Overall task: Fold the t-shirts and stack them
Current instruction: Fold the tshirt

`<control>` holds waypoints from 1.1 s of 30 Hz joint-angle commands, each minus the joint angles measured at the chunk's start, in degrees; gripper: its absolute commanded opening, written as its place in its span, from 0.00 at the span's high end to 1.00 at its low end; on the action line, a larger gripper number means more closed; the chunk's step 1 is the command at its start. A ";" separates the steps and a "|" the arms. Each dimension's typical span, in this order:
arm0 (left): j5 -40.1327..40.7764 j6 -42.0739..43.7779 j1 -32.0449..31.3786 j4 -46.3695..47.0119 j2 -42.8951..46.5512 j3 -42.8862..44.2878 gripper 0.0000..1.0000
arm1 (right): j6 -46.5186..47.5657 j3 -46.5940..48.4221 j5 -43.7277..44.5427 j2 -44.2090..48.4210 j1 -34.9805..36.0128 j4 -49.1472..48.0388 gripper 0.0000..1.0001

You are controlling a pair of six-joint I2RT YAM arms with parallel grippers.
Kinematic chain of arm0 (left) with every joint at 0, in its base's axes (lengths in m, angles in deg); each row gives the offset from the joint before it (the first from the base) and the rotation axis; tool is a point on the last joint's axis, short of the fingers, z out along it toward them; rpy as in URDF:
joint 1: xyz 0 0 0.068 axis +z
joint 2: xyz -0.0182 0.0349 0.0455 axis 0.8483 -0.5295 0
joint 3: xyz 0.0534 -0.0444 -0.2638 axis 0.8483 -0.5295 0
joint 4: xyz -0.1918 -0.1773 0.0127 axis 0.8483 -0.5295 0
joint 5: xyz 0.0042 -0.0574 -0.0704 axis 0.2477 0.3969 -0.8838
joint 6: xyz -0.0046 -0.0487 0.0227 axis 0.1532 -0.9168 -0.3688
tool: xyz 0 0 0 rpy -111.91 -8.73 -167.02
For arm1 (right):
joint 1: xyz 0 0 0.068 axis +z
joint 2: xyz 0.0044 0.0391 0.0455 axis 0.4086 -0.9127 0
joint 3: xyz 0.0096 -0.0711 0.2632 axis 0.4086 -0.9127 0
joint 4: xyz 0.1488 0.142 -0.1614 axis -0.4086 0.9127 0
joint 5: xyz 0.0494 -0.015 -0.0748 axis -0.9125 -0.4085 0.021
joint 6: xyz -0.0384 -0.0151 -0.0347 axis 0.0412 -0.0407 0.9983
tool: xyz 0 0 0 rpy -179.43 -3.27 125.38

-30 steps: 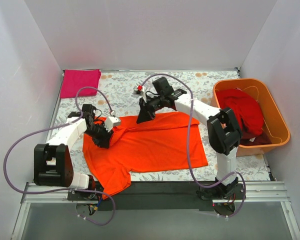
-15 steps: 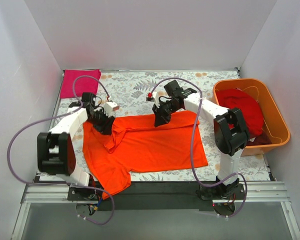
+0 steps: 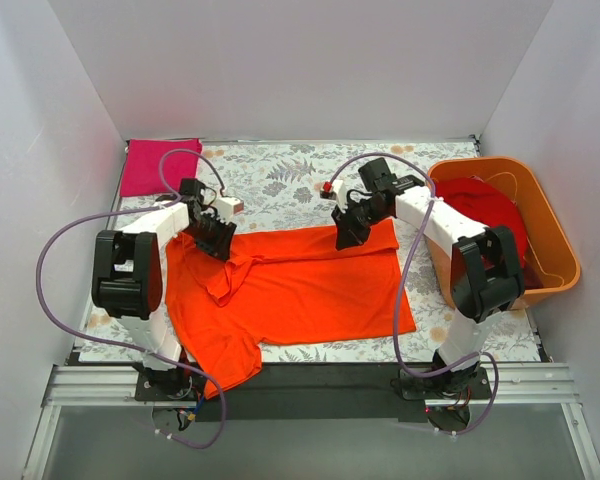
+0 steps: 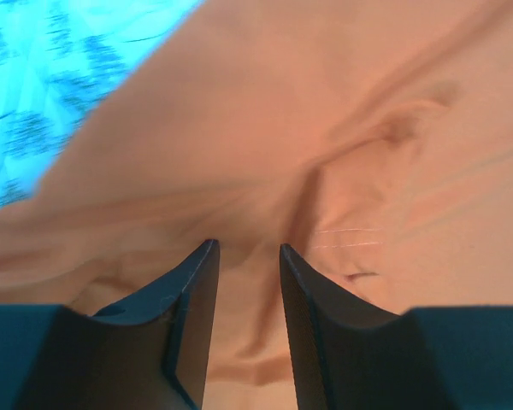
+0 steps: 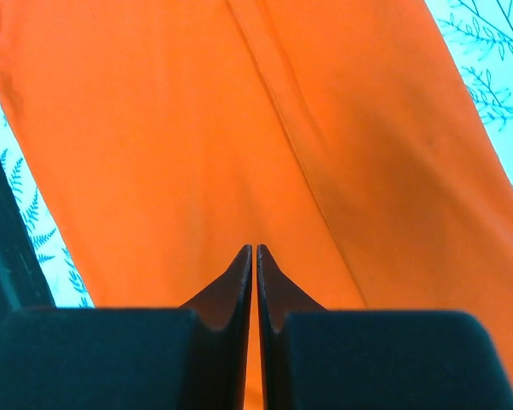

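Both tools have moved since a second ago: the left tool [image 3: 215, 238] has gone farther from the bases, and the right tool [image 3: 346, 235] has gone rightward along the far edge of the orange shirt [image 3: 310, 290]. That shirt lies spread on the table [image 3: 270, 180]. A pink shirt [image 3: 158, 166] lies folded at the far left corner, and a red shirt [image 3: 488, 222] sits in the tub [image 3: 563, 250].

Left wrist: the fingers [image 4: 197, 286] are narrowly apart, open over a pucker of orange cloth.

Right wrist: the fingers [image 5: 235, 282] are pressed together over the orange shirt. I cannot tell whether they catch any cloth.
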 commanded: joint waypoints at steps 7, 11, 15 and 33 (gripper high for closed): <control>-10.12 4.31 -9.60 -8.93 7.09 -1.48 0.69 | 2.79 -1.53 2.63 3.18 -3.69 1.91 0.91; -12.06 5.01 -10.67 -11.83 8.06 -0.26 0.68 | 3.93 -1.00 3.24 2.66 -4.31 2.62 0.91; -10.57 -0.23 -8.13 -9.12 10.52 1.06 0.67 | 4.28 0.75 5.26 0.99 -4.31 2.97 0.91; -12.49 14.39 3.57 -18.08 20.51 -7.09 0.55 | -5.91 9.98 -1.14 -5.52 1.56 2.71 0.78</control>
